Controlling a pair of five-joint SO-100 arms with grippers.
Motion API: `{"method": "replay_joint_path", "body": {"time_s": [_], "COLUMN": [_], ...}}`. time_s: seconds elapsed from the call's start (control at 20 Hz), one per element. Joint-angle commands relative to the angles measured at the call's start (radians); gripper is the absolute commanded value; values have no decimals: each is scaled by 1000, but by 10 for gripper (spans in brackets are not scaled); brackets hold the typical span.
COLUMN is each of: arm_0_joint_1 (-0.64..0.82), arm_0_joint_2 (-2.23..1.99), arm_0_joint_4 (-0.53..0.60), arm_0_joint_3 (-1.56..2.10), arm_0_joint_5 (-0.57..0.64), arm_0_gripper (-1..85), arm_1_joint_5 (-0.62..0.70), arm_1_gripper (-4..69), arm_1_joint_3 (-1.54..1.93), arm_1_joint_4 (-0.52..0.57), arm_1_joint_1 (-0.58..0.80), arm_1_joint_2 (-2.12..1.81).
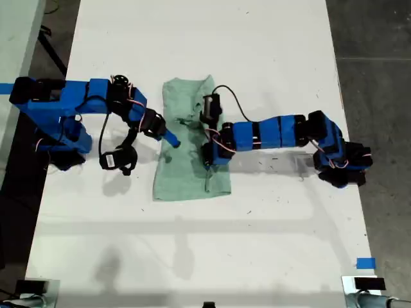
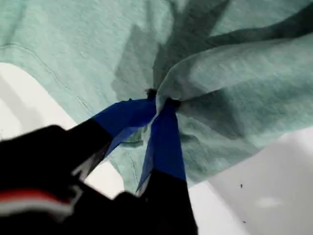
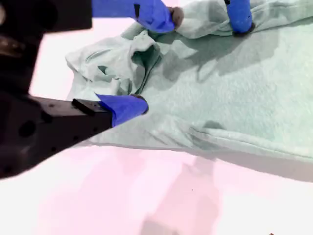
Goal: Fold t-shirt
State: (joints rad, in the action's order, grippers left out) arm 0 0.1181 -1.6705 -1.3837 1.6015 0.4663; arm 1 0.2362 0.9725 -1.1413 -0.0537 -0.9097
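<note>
My first gripper (image 2: 161, 100) is clenched on a pinched ridge of the pale mint-green cotton t-shirt (image 1: 186, 176). The cloth runs from the tips in one broad, soft fold. My second gripper (image 3: 156, 61) is released, its jaws spread either side of a rumpled bunch at the shirt's edge and not closed on it.

The shirt lies centre frame in the exterior view as a narrow strip on the white bench (image 1: 257, 224). It's wrinkled in the upper half and flatter lower down.

Risks:
- The pinch looks like a small bite, possibly the top layer only. Pulling could peel one layer off, or the cloth could slip out.
- If my second gripper closes where it is, it grabs a wad and not a clean edge, so the fold comes out lumpy.
- Both grippers sit near each other over the shirt's middle, so a collision or crossed pull is likely.

The bench is otherwise bare. There's only a blue tape square (image 1: 365, 263) at lower right of the exterior view, well apart. Nothing obstructs the grippers except each other.
</note>
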Motion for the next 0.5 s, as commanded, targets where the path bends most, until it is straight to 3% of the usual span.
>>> {"method": "replay_joint_path", "body": {"time_s": [0.0,0.2,0.45], "arm_0_joint_1": [26,-26,-153], "arm_0_joint_2": [-46,-91,-94], "arm_0_joint_4": [6,-23,18], "arm_0_joint_3": [-3,54,164], "arm_0_joint_5": [-12,-86,-232], "arm_0_gripper": [278,284,288], "arm_1_joint_5": [38,61,94], "arm_1_gripper": [364,289,264], "arm_1_joint_3": [-161,-190,-156], "arm_1_joint_4": [-41,-216,-374], "arm_1_joint_1": [-35,-15,40], "arm_1_joint_2": [-38,-178,-272]}}
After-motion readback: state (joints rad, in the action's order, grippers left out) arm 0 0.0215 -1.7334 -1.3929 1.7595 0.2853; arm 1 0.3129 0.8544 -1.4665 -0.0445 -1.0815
